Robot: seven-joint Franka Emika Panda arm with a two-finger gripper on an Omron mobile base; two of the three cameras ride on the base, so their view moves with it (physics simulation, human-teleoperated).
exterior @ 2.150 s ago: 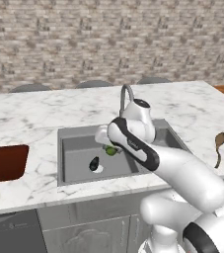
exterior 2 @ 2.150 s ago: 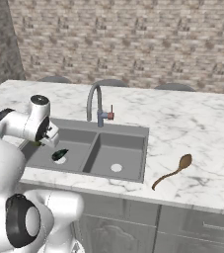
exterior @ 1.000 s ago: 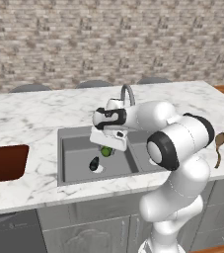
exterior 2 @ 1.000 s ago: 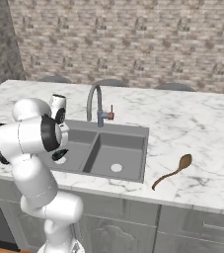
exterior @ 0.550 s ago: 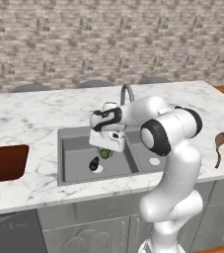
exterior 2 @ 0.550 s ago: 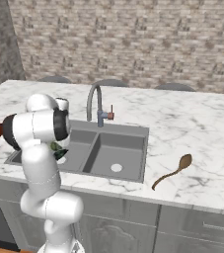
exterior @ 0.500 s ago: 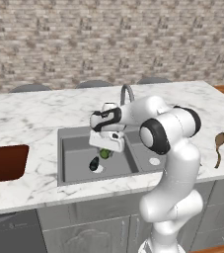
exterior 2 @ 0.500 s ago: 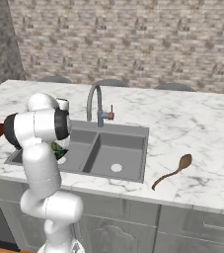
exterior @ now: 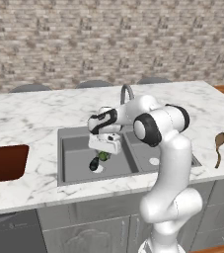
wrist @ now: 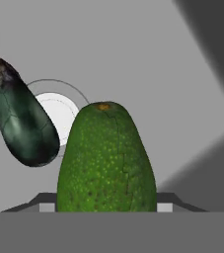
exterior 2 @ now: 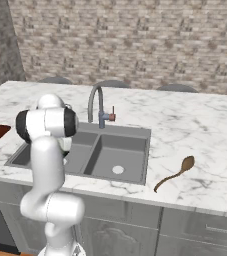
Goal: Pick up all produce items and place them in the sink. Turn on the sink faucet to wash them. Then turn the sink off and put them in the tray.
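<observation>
A bright green, finely pebbled avocado-like fruit, rounded and tapering toward a brownish stem scar, stands right in front of the hand camera, its lower part sunk between the fingers. From the left base camera the same green ball sits directly under the white two-finger hand, which hangs low inside the left basin of the matte grey double-basin sink. The frames do not show whether the fingers actually press on the fruit, so I cannot tell if the hand is pinching it or merely spread around it.

At about ten o'clock from the fruit in the hand camera lies a glossy, blackish-green oblong eggplant with a dull stem cap, partly covering the round pale drain; the two produce items lie just beside each other. From the left base camera the eggplant lies at seven o'clock of the hand, on the basin floor.

The slim grey metal gooseneck faucet arches up behind the sink. A dark reddish-brown rectangular tray rests on the white veined marble table well to the left, and a brown wooden spoon lies right of the sink
</observation>
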